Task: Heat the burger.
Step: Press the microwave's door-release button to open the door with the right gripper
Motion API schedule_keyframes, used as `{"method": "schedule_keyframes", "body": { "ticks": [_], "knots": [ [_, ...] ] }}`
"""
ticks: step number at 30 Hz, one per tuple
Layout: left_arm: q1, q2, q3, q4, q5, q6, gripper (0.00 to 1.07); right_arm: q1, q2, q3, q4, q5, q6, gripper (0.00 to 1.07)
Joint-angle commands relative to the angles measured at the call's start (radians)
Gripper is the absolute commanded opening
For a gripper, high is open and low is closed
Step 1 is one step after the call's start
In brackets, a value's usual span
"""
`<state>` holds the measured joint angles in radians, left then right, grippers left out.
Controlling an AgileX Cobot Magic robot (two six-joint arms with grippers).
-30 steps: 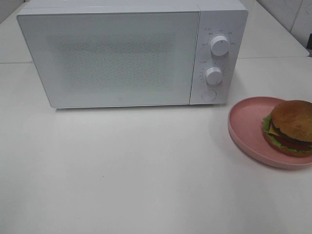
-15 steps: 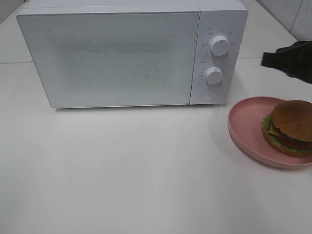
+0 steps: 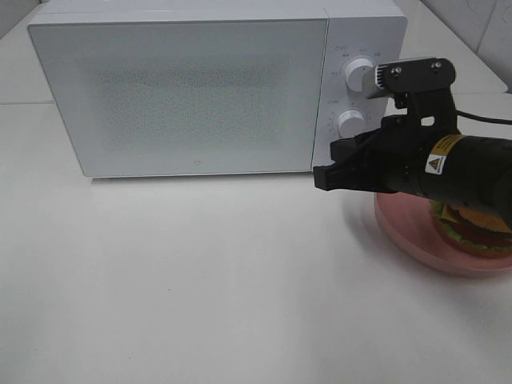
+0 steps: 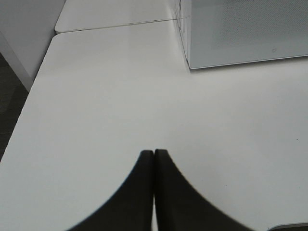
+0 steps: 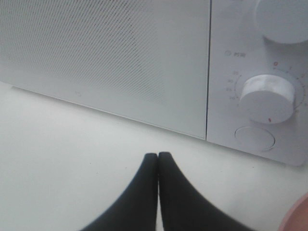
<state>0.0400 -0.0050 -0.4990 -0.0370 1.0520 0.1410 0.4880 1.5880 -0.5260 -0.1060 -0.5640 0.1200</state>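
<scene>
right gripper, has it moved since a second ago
Yes. The right gripper came in from the right edge and moved left, and is now in front of the microwave controls.

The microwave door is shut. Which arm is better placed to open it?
Right. The right hand, shut, hangs just in front of the round button on the control panel of the microwave. The left hand, also shut, sits off the opposite front corner, away from the controls.
</scene>
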Motion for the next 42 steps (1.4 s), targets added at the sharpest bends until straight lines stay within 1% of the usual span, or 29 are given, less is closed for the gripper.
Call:
{"method": "schedule_keyframes", "body": {
  "ticks": [1, 6, 8, 9, 10, 13, 14, 15, 16, 17, 18, 19, 21, 22, 23, 24, 25, 26, 27, 28, 29, 30, 32, 37, 38, 39, 41, 42],
  "knots": [
    [-0.001, -0.025, 0.002, -0.008, -0.012, 0.002, 0.0, 0.006, 0.062, -0.018, -0.008, -0.069, 0.018, 0.0],
    [-0.001, -0.025, 0.002, -0.008, -0.012, 0.002, 0.0, 0.006, 0.108, -0.032, -0.008, -0.119, 0.078, 0.0],
    [-0.001, -0.025, 0.002, -0.008, -0.012, 0.002, 0.0, 0.006, 0.159, -0.039, -0.008, -0.21, 0.145, 0.0],
    [-0.001, -0.025, 0.002, -0.008, -0.012, 0.002, 0.0, 0.006, 0.159, -0.039, -0.008, -0.21, 0.145, 0.0],
    [-0.001, -0.025, 0.002, -0.008, -0.012, 0.002, 0.0, 0.006, 0.182, -0.039, -0.008, -0.25, 0.182, 0.0],
    [-0.001, -0.025, 0.002, -0.008, -0.012, 0.002, 0.0, 0.006, 0.191, -0.039, -0.008, -0.257, 0.211, 0.0],
    [-0.001, -0.025, 0.002, -0.008, -0.012, 0.002, 0.0, 0.006, 0.21, -0.039, 0.003, -0.272, 0.293, 0.0],
    [-0.001, -0.025, 0.002, -0.008, -0.012, 0.002, 0.0, 0.006, 0.21, -0.039, 0.003, -0.272, 0.293, 0.0],
    [-0.001, -0.025, 0.002, -0.008, -0.012, 0.002, 0.0, 0.006, 0.226, -0.039, 0.011, -0.276, 0.376, 0.0],
    [-0.001, -0.025, 0.002, -0.008, -0.012, 0.002, 0.0, 0.006, 0.226, -0.039, 0.011, -0.276, 0.376, 0.0],
    [-0.001, -0.025, 0.002, -0.008, -0.012, 0.002, 0.0, 0.006, 0.234, -0.039, 0.011, -0.281, 0.482, 0.0],
    [-0.001, -0.025, 0.002, -0.008, -0.012, 0.002, 0.0, 0.006, 0.234, -0.039, 0.011, -0.281, 0.482, 0.0],
    [-0.001, -0.025, 0.002, -0.008, -0.012, 0.002, 0.0, 0.006, 0.252, -0.039, 0.012, -0.334, 0.687, 0.0],
    [-0.001, -0.025, 0.002, -0.008, -0.012, 0.002, 0.0, 0.006, 0.252, -0.039, 0.012, -0.334, 0.687, 0.0],
    [-0.001, -0.025, 0.002, -0.008, -0.012, 0.002, 0.0, 0.006, 0.264, -0.039, 0.012, -0.382, 0.776, 0.0],
    [-0.001, -0.025, 0.002, -0.008, -0.012, 0.002, 0.0, 0.006, 0.264, -0.039, 0.012, -0.382, 0.776, 0.0],
    [-0.001, -0.025, 0.002, -0.008, -0.012, 0.002, 0.0, 0.006, 0.279, -0.039, 0.012, -0.422, 0.88, 0.0],
    [-0.001, -0.025, 0.002, -0.008, -0.012, 0.002, 0.0, 0.006, 0.279, -0.039, 0.012, -0.422, 0.88, 0.0],
    [-0.001, -0.024, 0.002, -0.008, -0.012, 0.002, 0.0, 0.006, 0.29, -0.039, 0.013, -0.439, 0.939, 0.0],
    [-0.001, -0.024, 0.002, -0.008, -0.012, 0.002, 0.0, 0.006, 0.29, -0.039, 0.013, -0.439, 0.939, 0.0],
    [-0.001, -0.023, 0.002, -0.008, -0.012, 0.002, 0.0, 0.006, 0.306, -0.039, 0.025, -0.441, 1.024, 0.0],
    [-0.001, -0.023, 0.002, -0.008, -0.012, 0.002, 0.0, 0.006, 0.306, -0.039, 0.025, -0.441, 1.024, 0.0],
    [-0.001, -0.022, 0.002, -0.008, -0.012, 0.002, 0.0, 0.006, 0.336, -0.039, 0.077, -0.46, 1.127, 0.0],
    [-0.001, -0.022, 0.002, -0.008, -0.012, 0.002, 0.0, 0.006, 0.347, -0.039, 0.139, -0.481, 1.131, 0.0],
    [-0.001, -0.022, 0.002, -0.008, -0.012, 0.002, 0.0, 0.006, 0.347, -0.039, 0.186, -0.479, 1.131, 0.0],
    [-0.001, -0.022, 0.002, -0.008, -0.012, 0.002, 0.0, 0.006, 0.347, -0.039, 0.186, -0.479, 1.131, 0.0],
    [-0.001, -0.022, 0.002, -0.008, -0.012, 0.002, 0.0, 0.006, 0.347, -0.039, 0.254, -0.479, 1.131, 0.0],
    [-0.001, -0.022, 0.002, -0.008, -0.012, 0.002, 0.0, 0.006, 0.347, -0.039, 0.254, -0.479, 1.131, 0.0]
  ]
}}
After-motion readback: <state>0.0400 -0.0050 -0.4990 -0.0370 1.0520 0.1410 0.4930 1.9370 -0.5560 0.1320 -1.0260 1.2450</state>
